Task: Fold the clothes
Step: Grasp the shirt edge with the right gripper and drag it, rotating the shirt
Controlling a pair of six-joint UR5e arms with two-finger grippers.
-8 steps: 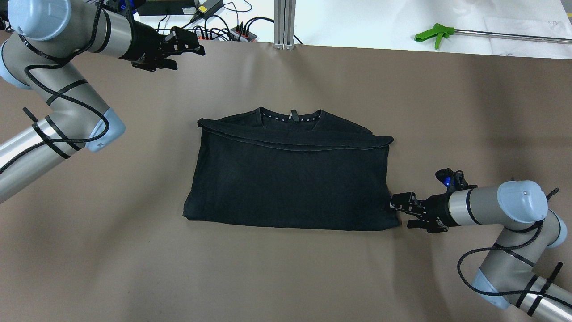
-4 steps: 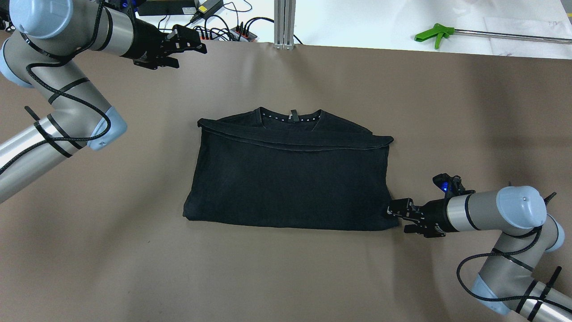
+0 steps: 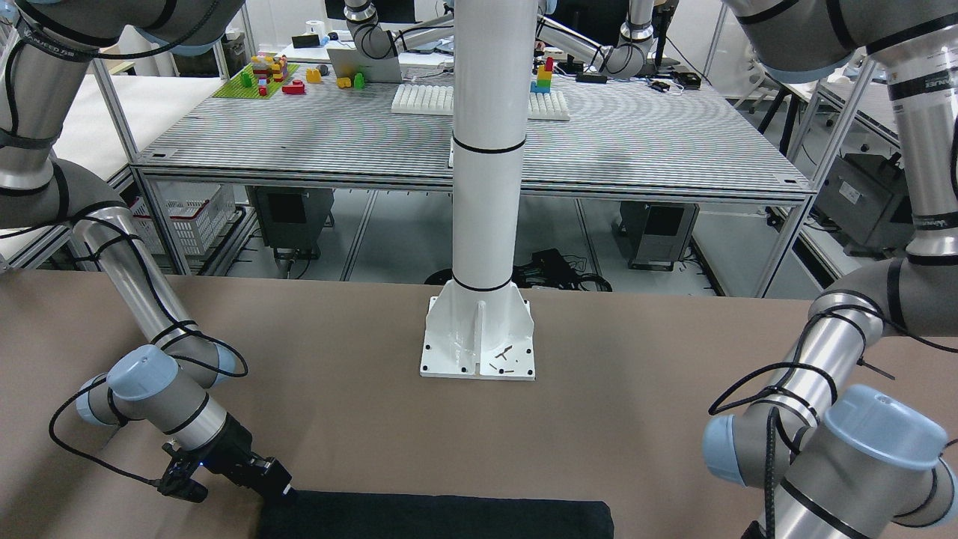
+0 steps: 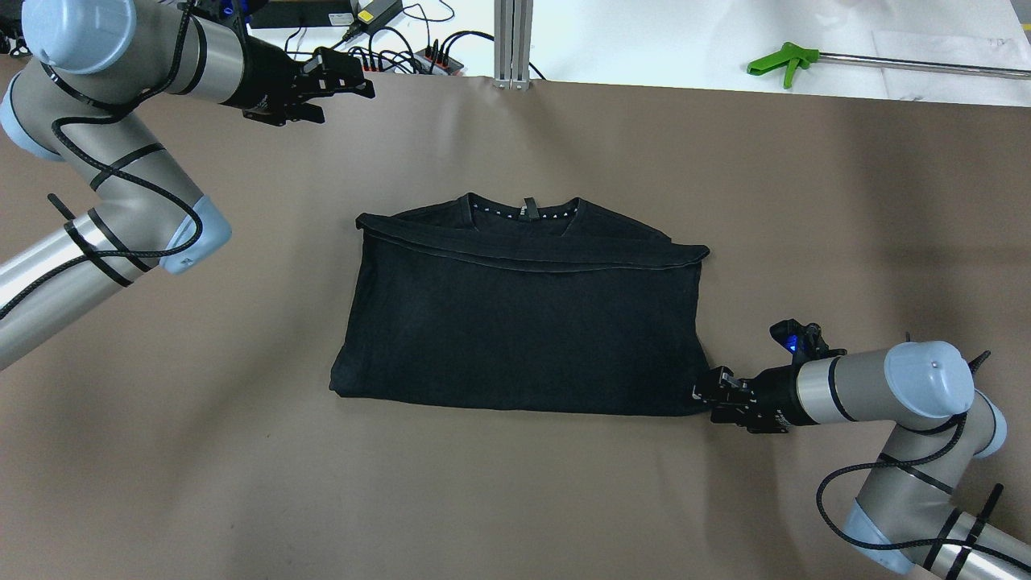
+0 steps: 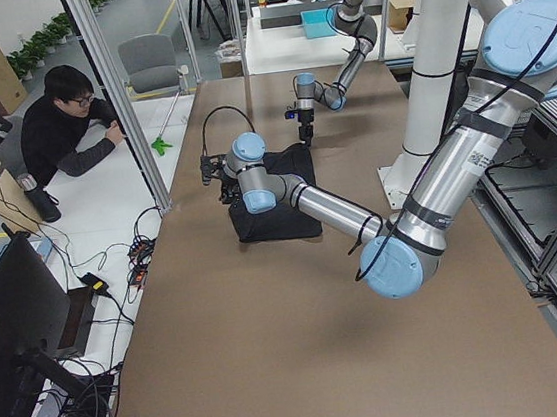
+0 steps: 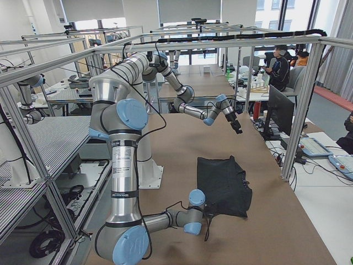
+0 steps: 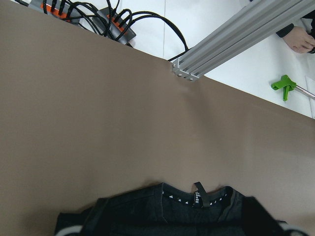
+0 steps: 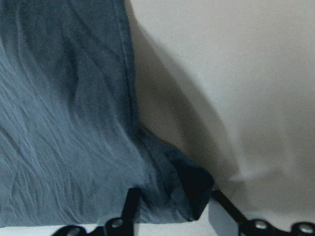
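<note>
The right pincer [image 4: 705, 400] has slid in to the garment's [image 4: 523, 330] near right corner, and the left pincer [image 4: 346, 98] has stayed still. The black garment lies flat mid-tabletop [image 4: 523, 499], in line with the aluminium post [image 4: 513, 40] and on its robot side. The left pincer hangs spread, left of the post. The right one is well apart from the post, on its right. Its fingers [image 8: 129, 204] are spread either side of the corner, not yet pinching.

The cloth looks light, limp and matte, so it should sag and drag. That corner seems the best hold, taking all layers at once. The garment is a folded rectangle, wrinkled, with its hem doubled across. The collar [image 4: 523, 211], dotted with pale marks, faces the post.
</note>
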